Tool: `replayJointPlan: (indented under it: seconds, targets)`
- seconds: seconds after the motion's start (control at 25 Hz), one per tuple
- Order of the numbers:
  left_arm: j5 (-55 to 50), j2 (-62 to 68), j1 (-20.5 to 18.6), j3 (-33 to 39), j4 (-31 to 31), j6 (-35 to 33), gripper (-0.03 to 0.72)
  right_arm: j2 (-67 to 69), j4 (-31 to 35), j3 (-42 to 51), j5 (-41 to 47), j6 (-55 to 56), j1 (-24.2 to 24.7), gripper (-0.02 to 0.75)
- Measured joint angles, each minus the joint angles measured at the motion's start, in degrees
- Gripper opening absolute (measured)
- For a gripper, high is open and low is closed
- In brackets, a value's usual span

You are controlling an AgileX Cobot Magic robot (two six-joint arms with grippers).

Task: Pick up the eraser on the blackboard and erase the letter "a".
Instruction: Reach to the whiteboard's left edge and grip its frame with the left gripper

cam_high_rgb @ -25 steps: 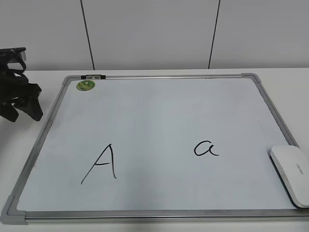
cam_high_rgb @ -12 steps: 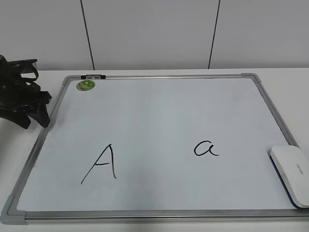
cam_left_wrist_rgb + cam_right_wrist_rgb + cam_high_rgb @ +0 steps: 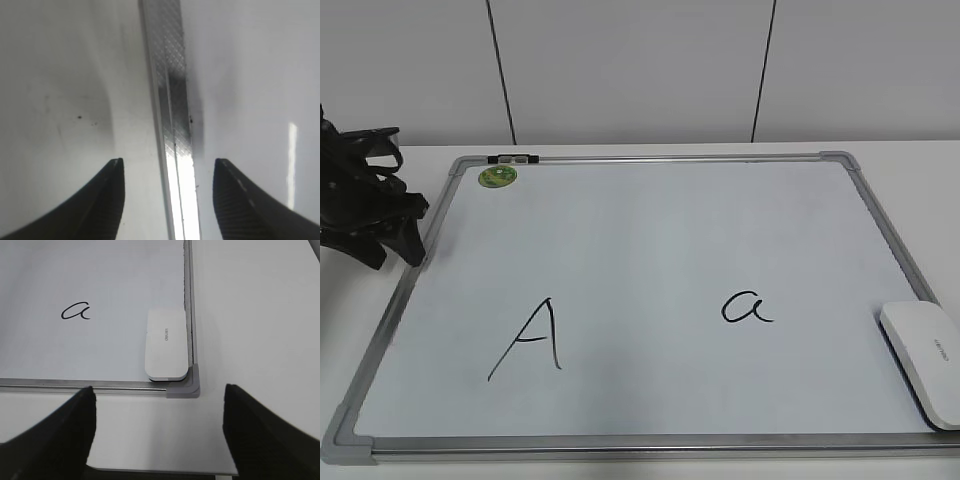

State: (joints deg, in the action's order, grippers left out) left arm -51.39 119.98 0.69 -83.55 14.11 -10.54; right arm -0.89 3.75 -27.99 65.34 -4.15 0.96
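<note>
White eraser [image 3: 167,344] x1, letter "a" [image 3: 75,312] x1, blackboard [image 3: 100,385] x1; eraser lies ahead of right gripper [image 3: 157,432], jaws spread; left gripper [image 3: 167,192] spread too.

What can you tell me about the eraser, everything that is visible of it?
The eraser is a white, smooth block with rounded corners that looks like plastic, with small grey lettering on top and a thin dark edge underneath. It lies flat on the blackboard, in the near right corner, against the frame's right side. Nothing grips it: the right gripper is open and hangs above the table before that corner, without touching it. The letter "a" is apart from it, unerased.
</note>
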Motion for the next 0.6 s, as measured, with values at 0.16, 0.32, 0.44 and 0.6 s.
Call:
replayJointPlan:
  seconds: [0.16,0.32,0.44,0.6]
  targets:
    - [0.9,0.2,0.0,0.0,0.1,0.0,0.407,0.0,0.0,0.0,0.0,0.0,0.0,0.587]
    - [1.1,0.2,0.0,0.0,0.2,0.0,0.402,0.0,0.0,0.0,0.0,0.0,0.0,0.587]
    - [1.4,0.2,0.0,0.0,0.2,-0.1,0.396,0.0,0.0,0.0,0.0,0.0,0.0,0.586]
    - [1.9,0.2,0.0,0.0,0.2,-0.1,0.392,0.0,0.0,0.0,0.0,0.0,0.0,0.586]
